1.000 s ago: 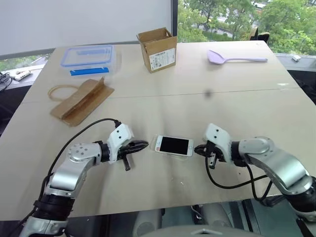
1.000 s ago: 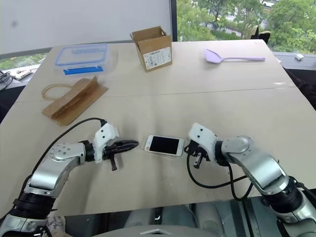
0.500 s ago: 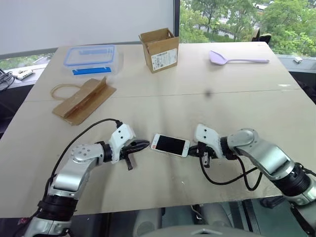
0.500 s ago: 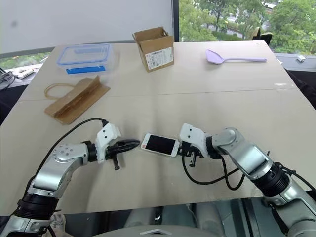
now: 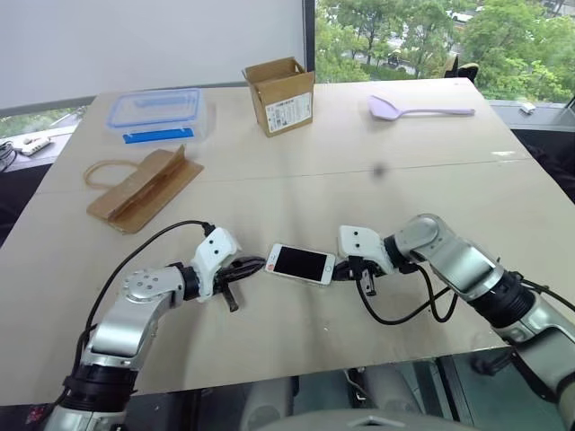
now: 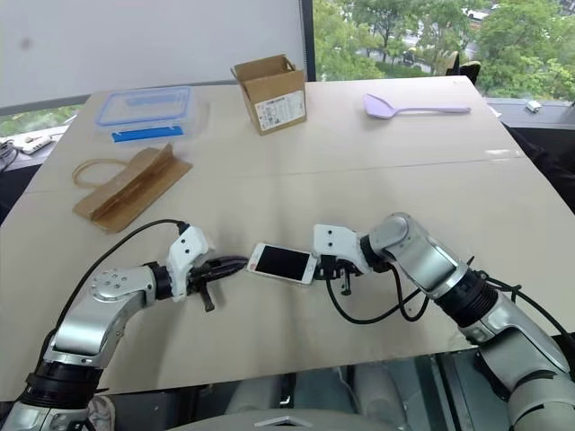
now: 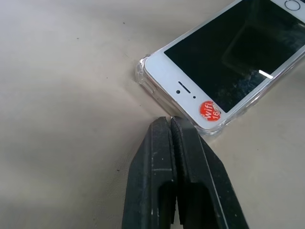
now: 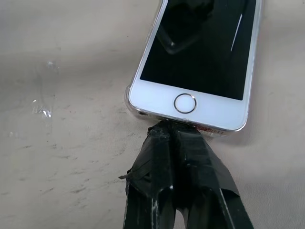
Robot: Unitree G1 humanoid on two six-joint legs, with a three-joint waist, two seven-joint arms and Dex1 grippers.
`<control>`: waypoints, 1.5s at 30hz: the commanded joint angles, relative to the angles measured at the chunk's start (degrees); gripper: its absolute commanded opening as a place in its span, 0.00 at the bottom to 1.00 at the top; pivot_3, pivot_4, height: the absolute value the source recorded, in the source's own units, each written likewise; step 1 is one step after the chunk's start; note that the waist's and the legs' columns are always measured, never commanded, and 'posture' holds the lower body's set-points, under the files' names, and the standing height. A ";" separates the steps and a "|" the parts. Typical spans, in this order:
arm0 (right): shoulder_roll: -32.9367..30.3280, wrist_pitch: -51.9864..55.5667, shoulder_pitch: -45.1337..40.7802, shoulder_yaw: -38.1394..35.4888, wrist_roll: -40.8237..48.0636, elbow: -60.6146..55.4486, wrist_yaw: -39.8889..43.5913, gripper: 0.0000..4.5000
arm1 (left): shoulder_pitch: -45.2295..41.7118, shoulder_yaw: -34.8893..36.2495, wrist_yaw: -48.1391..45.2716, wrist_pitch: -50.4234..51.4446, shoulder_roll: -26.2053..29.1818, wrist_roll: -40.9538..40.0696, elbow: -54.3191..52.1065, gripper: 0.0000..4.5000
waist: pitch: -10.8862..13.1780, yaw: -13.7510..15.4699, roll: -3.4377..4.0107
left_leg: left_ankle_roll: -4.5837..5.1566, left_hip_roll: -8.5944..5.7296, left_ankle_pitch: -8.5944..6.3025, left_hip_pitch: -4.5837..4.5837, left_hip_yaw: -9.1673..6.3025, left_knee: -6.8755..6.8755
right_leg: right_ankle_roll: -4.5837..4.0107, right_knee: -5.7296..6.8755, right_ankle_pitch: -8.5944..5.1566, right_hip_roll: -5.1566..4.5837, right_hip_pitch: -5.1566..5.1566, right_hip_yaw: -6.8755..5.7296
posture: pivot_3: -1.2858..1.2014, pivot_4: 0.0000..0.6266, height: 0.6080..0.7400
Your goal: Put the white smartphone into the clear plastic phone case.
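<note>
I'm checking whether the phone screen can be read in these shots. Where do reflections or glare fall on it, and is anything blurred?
Left wrist view: the white smartphone with black screen carries a bright streak and a faint rectangular reflection; the clear plastic phone case rim is sharp. Right wrist view: a white streak and a dark reflected shape on the glass; the right gripper looks soft up close. Left eye view: screen plain black.

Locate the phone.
In the left eye view the phone lies screen up near the table's front edge, sitting in the clear case, between the shut left gripper and right gripper.
</note>
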 commanded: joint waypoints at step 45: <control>3.96 1.63 5.50 -9.22 3.08 -3.07 -5.62 0.00 | 2.49 0.38 -2.88 2.20 1.30 -4.49 -5.60 0.02 | 0.18 0.21 -0.01 | -0.31 0.35 -0.20 -0.19 0.28 -0.12 | -0.26 -0.09 -0.03 0.15 -0.33 -0.13 | 0.52 0.24 1.00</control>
